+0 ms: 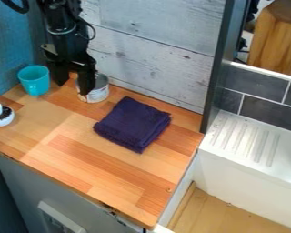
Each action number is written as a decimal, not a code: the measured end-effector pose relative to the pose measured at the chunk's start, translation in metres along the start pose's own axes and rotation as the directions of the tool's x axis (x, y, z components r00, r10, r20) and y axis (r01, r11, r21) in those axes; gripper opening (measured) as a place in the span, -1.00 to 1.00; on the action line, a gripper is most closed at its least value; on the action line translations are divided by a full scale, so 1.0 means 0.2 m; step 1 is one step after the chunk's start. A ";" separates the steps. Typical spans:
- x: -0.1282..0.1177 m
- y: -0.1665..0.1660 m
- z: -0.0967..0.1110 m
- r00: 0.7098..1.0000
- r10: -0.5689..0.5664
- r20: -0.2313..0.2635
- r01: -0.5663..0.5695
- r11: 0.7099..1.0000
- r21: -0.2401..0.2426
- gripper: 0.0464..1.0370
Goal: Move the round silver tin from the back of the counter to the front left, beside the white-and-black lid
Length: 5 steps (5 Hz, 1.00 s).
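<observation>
In the camera view, my gripper [74, 88] hangs near the wooden top's [81, 159] back corner. Its two fingers are wide apart, with nothing held. One is in front of the can [98, 94]; I can't tell if they touch. The blue cup [34, 81] is near, and a folded purple cloth [132, 124] lies by the back edge.
</observation>
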<state>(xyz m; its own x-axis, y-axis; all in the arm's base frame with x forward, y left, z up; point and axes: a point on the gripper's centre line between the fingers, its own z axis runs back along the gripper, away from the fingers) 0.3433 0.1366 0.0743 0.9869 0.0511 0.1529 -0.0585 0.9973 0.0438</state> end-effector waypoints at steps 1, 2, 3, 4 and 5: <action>-0.02 -0.01 -0.07 0.999 -0.001 -0.038 0.001 1.000 -0.013 0.93; 0.03 -0.01 -0.08 1.000 0.019 -0.020 -0.020 0.999 -0.033 0.93; 0.11 0.01 -0.09 0.999 0.047 0.027 -0.046 0.999 -0.025 0.93; 0.17 0.03 -0.12 0.994 0.096 0.059 -0.096 0.995 -0.014 0.93; 0.21 0.07 -0.15 0.983 0.158 0.092 -0.159 0.987 0.010 0.93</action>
<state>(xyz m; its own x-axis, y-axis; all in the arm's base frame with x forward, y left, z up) 0.3893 0.1542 0.0515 0.9473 0.2030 0.2476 -0.2166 0.9758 0.0287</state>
